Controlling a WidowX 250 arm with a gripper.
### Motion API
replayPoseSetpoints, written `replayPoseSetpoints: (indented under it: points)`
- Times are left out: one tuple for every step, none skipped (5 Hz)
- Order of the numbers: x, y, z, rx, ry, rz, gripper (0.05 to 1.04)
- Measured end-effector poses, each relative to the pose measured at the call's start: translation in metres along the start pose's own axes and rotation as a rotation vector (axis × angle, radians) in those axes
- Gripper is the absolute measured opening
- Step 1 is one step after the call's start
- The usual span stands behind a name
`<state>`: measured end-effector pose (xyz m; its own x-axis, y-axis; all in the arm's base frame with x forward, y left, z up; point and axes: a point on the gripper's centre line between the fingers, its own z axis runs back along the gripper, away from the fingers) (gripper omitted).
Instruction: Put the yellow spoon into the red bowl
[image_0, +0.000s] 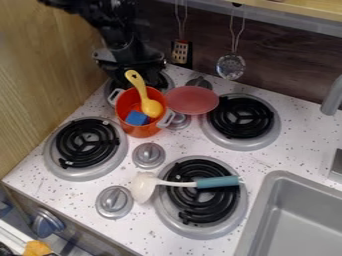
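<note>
The black gripper is at the upper left, over the back left burner and just behind the orange-red pot. A yellow spoon lies tilted in the pot, its scoop toward the right wall and its handle rising to the upper left. The handle's end comes up close beside the gripper; whether they touch I cannot tell. Beside the pot on its right is the pinkish-red bowl, near the back knobs.
A blue block is in the pot. A white utensil with a teal handle lies across the front burner. The sink is at lower right, a faucet at the right edge. Two utensils hang on the back wall; a wooden wall stands left.
</note>
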<state>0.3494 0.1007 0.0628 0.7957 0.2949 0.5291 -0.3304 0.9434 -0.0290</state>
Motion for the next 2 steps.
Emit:
replayPoseSetpoints:
  points:
    - [-0.011, -0.014, 0.013, -0.033, 0.175, -0.053, 1.001]
    - [-0.026, -0.030, 0.024, -0.063, 0.318, -0.107, 1.001]
